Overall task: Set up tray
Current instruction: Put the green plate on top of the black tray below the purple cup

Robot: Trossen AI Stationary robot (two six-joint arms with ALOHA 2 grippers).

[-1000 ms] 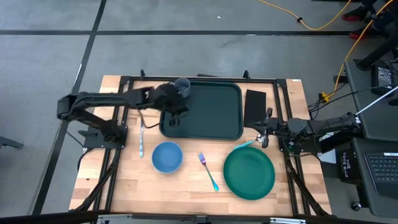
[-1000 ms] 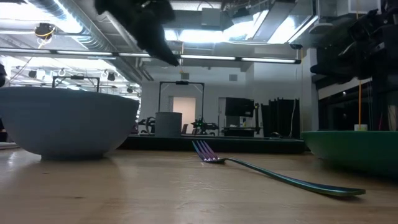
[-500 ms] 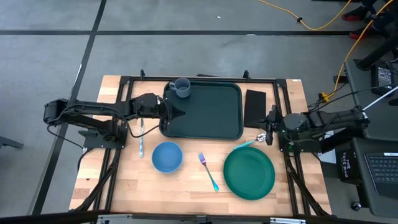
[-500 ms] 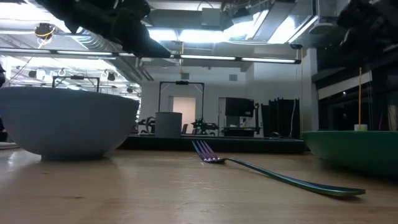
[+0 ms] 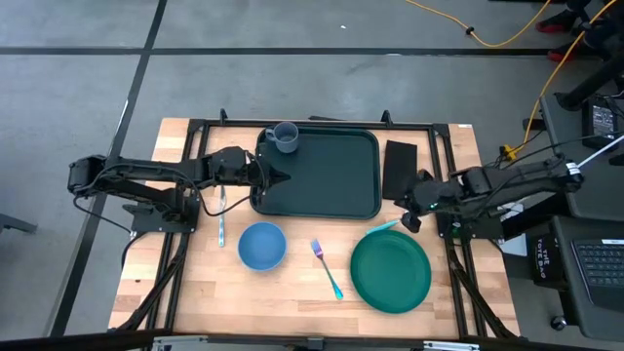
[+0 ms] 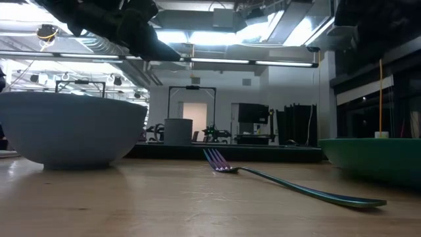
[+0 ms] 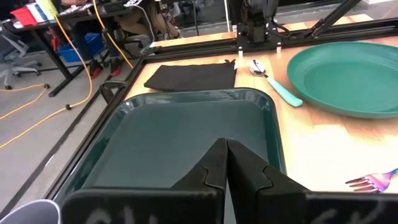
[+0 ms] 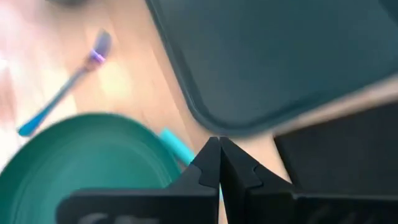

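The dark green tray (image 5: 327, 175) lies flat at the table's far middle, with a grey cup (image 5: 285, 137) standing in its far left corner. My left gripper (image 5: 280, 177) is shut and empty, raised over the tray's left rim; its wrist view shows the shut fingertips (image 7: 226, 155) above the tray floor (image 7: 186, 137). My right gripper (image 5: 410, 218) is shut and empty, just off the tray's near right corner, above a teal-handled spoon (image 5: 386, 226). Its wrist view shows the tray corner (image 8: 249, 112), the spoon handle (image 8: 177, 146) and the green plate (image 8: 87, 162).
A black napkin (image 5: 400, 168) lies right of the tray. A round green plate (image 5: 391, 272), a fork (image 5: 328, 269) and a blue bowl (image 5: 261, 245) sit on the near half of the table. Another teal utensil (image 5: 222, 222) lies left of the tray.
My left gripper has drawn back from the grey cup toward the table's left and near side, then held still; the cup stays standing in the tray's far left corner. My right arm has swung, and its gripper has shifted slightly toward the tray's near right corner.
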